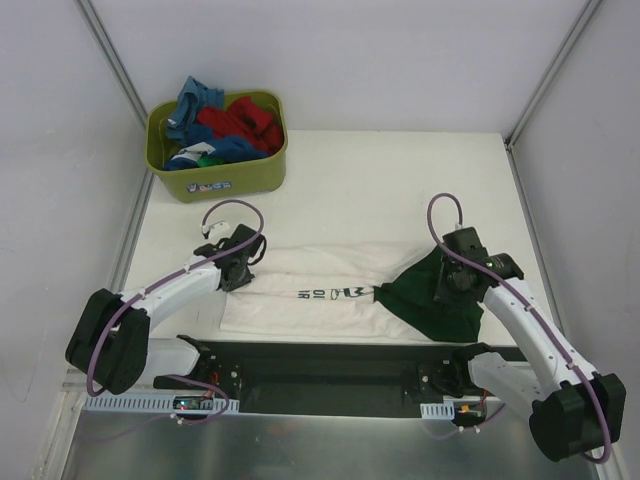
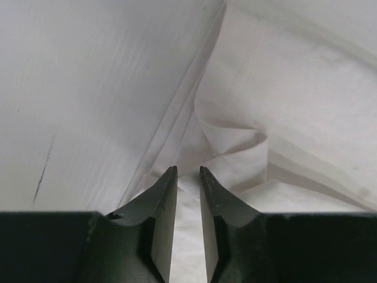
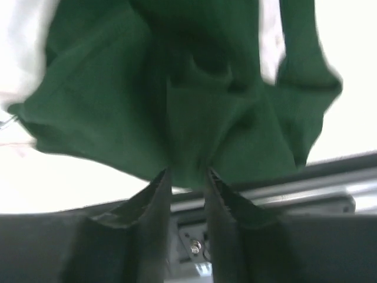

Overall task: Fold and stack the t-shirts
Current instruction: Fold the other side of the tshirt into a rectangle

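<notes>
Cream t-shirt [image 1: 320, 290]: lying as a long flat band across the near side of the table [image 1: 400, 180], running from 9 o'clock to 3 o'clock in the top view, with black print showing near its middle
Green sleeve part [image 1: 430, 298]: bunching in a loose heap at the 3 o'clock end of the band and spilling toward the near edge at 6 o'clock
Left pincer [image 1: 238, 268]: sitting low at the 9 o'clock end of the shirt; in the wrist view the left pincer [image 2: 188, 172] is showing a narrow gap, its tips resting by a cream crease [image 2: 235, 147] and clamping nothing that I can see
Right pincer [image 1: 455, 280]: hovering over the green heap; in its own view the right pincer [image 3: 188, 174] is standing narrowly apart with green cloth [image 3: 177, 106] bunching right at the tips, and it does not look clamped
Other t-shirts: blue [image 1: 195, 100], red [image 1: 245, 122] and a bit of green [image 1: 205, 158] are sitting jumbled in the olive tub [image 1: 235, 180] at 11 o'clock, well apart from both arms
Done, as I judge it: one shirt is out and appears to be folded lengthwise into a strip
Left to do: the sleeve end is needing tidying, the strip is needing folding across, and no stack is forming yet
Overall: the task is looking to be in its early part, with the tub shirts not yet folded
</notes>
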You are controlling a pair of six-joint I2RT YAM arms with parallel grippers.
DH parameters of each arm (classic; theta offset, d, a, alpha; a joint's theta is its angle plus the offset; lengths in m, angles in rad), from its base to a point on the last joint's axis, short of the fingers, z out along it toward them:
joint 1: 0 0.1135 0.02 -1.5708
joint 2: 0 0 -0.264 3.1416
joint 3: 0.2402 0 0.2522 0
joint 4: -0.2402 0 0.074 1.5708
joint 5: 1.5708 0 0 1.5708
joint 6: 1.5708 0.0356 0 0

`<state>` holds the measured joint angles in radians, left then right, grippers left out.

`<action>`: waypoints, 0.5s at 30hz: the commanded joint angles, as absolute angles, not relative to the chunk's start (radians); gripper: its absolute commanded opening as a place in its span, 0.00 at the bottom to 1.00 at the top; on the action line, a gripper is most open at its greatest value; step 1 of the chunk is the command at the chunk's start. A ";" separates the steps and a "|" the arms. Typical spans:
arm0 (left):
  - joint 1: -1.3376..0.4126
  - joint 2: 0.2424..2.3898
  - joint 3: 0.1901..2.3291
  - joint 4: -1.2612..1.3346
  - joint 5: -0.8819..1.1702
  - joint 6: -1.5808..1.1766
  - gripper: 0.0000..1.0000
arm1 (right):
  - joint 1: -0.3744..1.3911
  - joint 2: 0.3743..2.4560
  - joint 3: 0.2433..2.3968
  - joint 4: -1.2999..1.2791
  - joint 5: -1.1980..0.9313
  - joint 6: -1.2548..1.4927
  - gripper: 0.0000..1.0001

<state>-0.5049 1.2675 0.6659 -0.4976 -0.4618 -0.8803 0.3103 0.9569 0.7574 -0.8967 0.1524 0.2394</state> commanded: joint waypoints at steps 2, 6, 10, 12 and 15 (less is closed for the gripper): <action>-0.514 1.195 0.661 -0.552 -0.410 -0.888 0.30 | 0.314 0.931 0.721 -1.097 0.158 0.383 0.43; -0.514 1.088 0.667 -0.586 -0.391 -0.867 0.48 | 0.314 0.862 0.807 -1.167 0.241 0.362 0.80; -0.515 1.003 0.696 -0.583 -0.367 -0.850 0.87 | 0.314 0.802 0.883 -1.076 0.221 0.280 0.97; -0.514 1.021 0.727 -0.575 -0.361 -0.838 0.99 | 0.316 0.811 0.900 -0.976 0.143 0.233 0.97; -0.514 1.106 0.768 -0.545 -0.313 -0.819 0.99 | 0.314 0.886 0.908 -0.829 0.022 0.177 0.97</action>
<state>-0.5049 1.0245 0.6964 -0.5621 -0.3737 -0.8539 0.3103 0.8143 0.8799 -1.0210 0.1642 0.2672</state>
